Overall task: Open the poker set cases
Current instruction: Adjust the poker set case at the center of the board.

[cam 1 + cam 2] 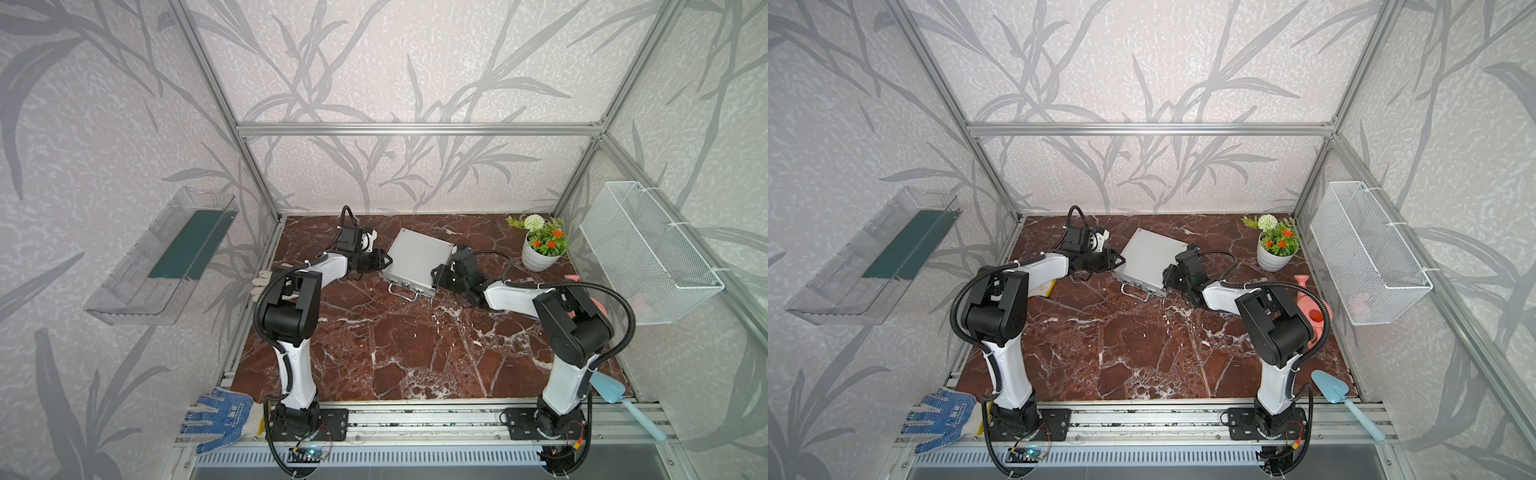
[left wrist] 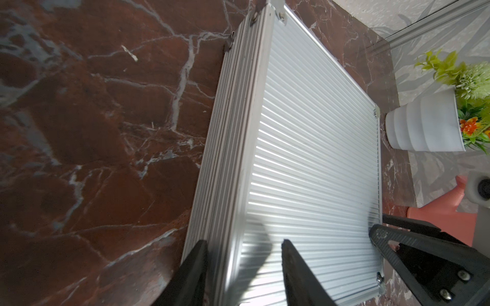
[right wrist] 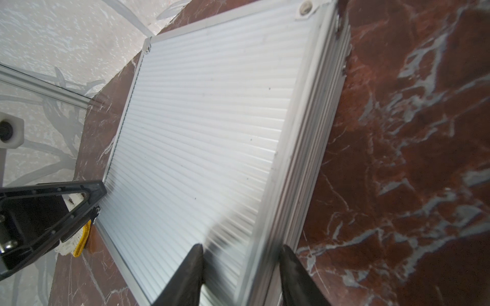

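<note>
The silver ribbed poker set case lies shut on the marble table, its chrome handle on the near edge. My left gripper straddles the case's left edge. One finger lies against the side wall. The other finger hangs just over the lid, apart from its own shadow. At the right edge, my right gripper has one fingertip on the lid and the other against the side wall.
A white flower pot stands at the back right, with a pink watering can and a blue trowel along the right side. A blue-dotted glove lies at the front left. A wire basket and a clear shelf hang on the side walls.
</note>
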Controlling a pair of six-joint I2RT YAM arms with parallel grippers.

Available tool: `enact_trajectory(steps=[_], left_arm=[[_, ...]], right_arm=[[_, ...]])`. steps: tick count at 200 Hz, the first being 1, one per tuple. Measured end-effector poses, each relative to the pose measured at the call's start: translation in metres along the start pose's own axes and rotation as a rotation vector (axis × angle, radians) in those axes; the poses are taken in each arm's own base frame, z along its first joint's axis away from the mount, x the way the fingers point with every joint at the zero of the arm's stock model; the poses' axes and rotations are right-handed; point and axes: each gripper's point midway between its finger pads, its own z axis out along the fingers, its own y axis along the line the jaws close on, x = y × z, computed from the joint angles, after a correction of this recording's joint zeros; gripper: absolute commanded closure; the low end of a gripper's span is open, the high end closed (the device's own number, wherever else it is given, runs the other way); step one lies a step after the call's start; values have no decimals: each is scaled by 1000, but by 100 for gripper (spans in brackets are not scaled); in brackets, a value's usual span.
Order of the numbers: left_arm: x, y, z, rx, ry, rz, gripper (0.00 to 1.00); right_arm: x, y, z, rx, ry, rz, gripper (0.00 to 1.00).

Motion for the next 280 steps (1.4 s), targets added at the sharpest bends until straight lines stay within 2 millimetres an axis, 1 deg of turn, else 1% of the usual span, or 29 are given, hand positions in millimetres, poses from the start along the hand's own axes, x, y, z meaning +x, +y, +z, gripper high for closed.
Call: enact_trajectory(steps=[22,45,75,114,146,164,182,201,221,240,263,280], left_arm=[[3,-3,1,-6,-11,10,57],[12,-10,2,-17,-17,26,58],[30,-23,0,-23,-1,32,59],[57,-41,-1,-21,32,35,60],[77,-57,-1,-4,64,34,60],[81,-62,-1,1,70,32,60],[84,-62,-2,-2,76,34,54],[89,-68,-6,1,96,41,47],[86,-76,-21,4,90,59,40],[76,-83,-43,-5,57,87,37],[48,-86,-74,-31,-21,114,36],[23,-91,-89,-48,-70,140,36]], right_arm=[[-5,-3,1,1,24,-24,54],[-16,-10,3,-2,33,-44,54],[-31,-19,7,-1,47,-101,54],[-51,-25,16,6,67,-202,54],[-60,-28,19,5,85,-262,54],[-61,-30,19,5,95,-285,54],[-61,-30,19,5,98,-304,54],[-61,-30,18,5,101,-322,53],[-60,-30,16,6,105,-331,53],[-57,-31,13,10,114,-333,53],[-53,-33,7,15,124,-329,53],[-50,-34,4,14,133,-317,53]])
